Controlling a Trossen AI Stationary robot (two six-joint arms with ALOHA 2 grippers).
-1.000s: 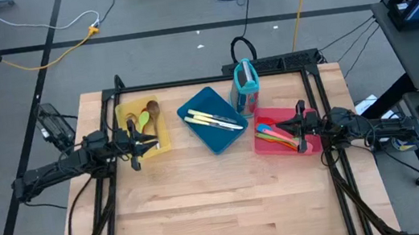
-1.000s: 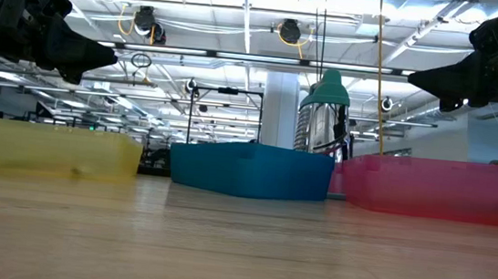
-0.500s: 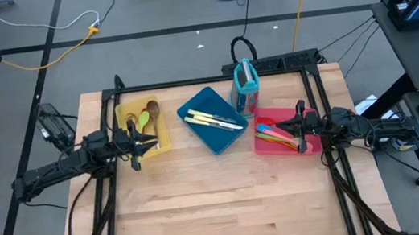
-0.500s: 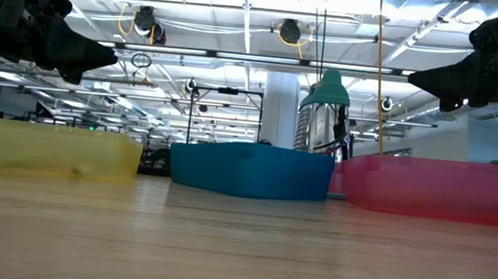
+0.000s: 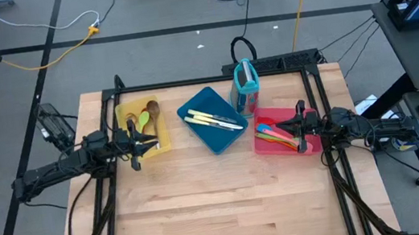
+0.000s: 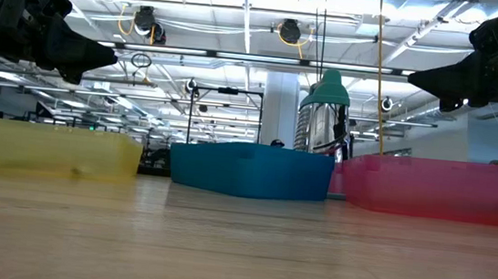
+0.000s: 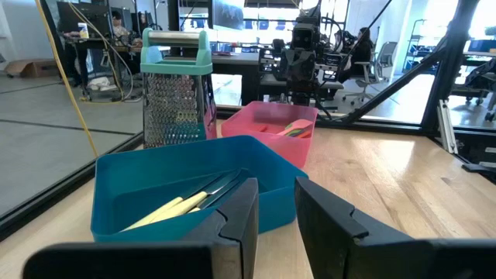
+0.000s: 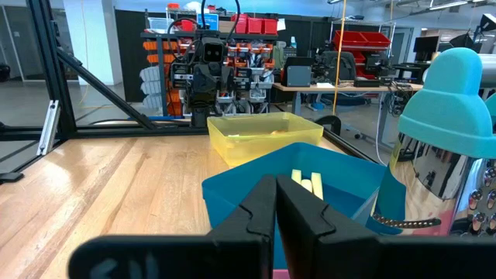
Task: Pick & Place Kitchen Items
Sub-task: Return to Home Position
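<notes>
Wooden spoons point(image 5: 152, 109) lie in the yellow tray point(image 5: 121, 113) at 11 o'clock, cream knives point(image 5: 211, 120) in the blue tray point(image 5: 232, 135) at 12, coloured spatulas point(image 5: 270, 135) in the pink tray point(image 5: 266, 149) at 2. Left gripper point(image 7: 275, 194), slightly spread, and right gripper point(image 8: 276, 186), pressed together, hold nothing; retract them above the tray walls.

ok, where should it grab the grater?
By the teal handle on top, coming straight down. The grater stands upright, close between blue tray and pink tray. Its metal body looks wide, while the handle looks slimmer and clear. Probably for the right gripper, which is nearest.
</notes>
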